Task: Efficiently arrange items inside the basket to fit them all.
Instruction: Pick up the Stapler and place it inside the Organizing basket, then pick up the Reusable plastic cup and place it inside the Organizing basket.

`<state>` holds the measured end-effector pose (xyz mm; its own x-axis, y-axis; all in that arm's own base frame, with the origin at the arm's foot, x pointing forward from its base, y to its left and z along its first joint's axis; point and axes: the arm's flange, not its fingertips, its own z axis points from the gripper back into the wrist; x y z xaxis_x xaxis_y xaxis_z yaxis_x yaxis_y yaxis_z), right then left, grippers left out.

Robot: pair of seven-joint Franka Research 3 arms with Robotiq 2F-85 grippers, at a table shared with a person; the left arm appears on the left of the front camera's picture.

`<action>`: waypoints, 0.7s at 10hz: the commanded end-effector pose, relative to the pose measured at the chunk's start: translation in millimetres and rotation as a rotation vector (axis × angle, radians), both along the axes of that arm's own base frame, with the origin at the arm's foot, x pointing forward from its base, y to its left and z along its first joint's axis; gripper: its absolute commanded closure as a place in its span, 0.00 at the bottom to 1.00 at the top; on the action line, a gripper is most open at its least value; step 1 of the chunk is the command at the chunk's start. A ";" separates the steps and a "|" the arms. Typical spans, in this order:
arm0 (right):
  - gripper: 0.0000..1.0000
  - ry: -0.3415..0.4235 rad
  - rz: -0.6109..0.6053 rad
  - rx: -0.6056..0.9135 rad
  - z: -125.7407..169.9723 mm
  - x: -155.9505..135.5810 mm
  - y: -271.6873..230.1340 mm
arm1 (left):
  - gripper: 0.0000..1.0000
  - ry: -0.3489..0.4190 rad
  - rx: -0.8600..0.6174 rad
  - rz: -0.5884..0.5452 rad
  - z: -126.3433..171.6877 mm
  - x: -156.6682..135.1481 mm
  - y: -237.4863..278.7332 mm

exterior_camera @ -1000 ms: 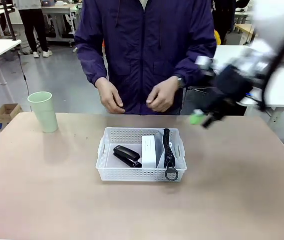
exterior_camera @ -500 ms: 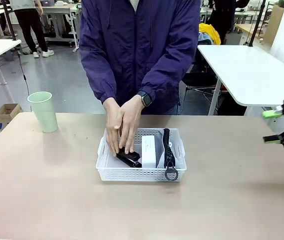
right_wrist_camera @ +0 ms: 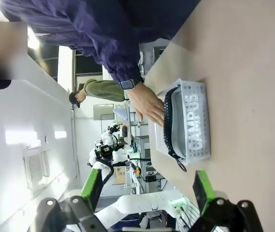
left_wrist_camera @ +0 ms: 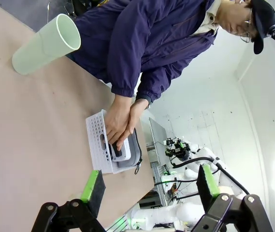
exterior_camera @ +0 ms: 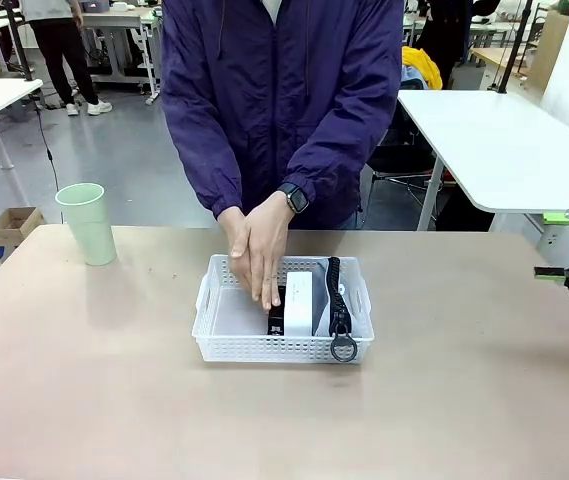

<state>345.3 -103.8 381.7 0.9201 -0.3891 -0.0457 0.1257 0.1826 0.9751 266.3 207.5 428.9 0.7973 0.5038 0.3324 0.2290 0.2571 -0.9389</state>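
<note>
Inside basket point(exterior_camera: 264, 348), person's hands point(exterior_camera: 254, 252) had pushed black stapler point(exterior_camera: 275, 320) against white box point(exterior_camera: 299, 300); space freed for green cup point(exterior_camera: 86, 222). Left pincer point(left_wrist_camera: 149, 182), right pincer point(right_wrist_camera: 148, 186) wide, empty.

The black stapler point(exterior_camera: 275, 322) lies partly under the person's joined hands point(exterior_camera: 257, 252) — most of it shows beside the small white box point(exterior_camera: 298, 300). The front view's right edge cuts off the right gripper point(exterior_camera: 556, 245) behind its fingers. From the left wrist, the white basket point(left_wrist_camera: 94, 140) holds contents partly hidden by the hands.
</note>
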 end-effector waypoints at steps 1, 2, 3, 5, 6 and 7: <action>0.00 0.002 -0.011 0.014 9.3 -4.6 -5.6 | 0.00 -0.029 -0.008 0.001 0.5 -0.2 -2.3; 0.00 0.002 -0.011 0.014 9.3 -4.6 -5.6 | 0.00 -0.029 -0.008 0.001 0.5 -0.2 -2.3; 0.00 0.002 -0.011 0.014 9.3 -4.6 -5.6 | 0.00 -0.029 -0.008 0.001 0.5 -0.2 -2.3; 0.00 0.002 -0.011 0.014 9.3 -4.6 -5.6 | 0.00 -0.029 -0.008 0.001 0.5 -0.2 -2.3; 0.00 0.002 -0.011 0.014 9.3 -4.6 -5.6 | 0.00 -0.029 -0.008 0.001 0.5 -0.2 -2.3; 0.00 0.002 -0.011 0.014 9.3 -4.6 -5.6 | 0.00 -0.029 -0.008 0.001 0.5 -0.2 -2.3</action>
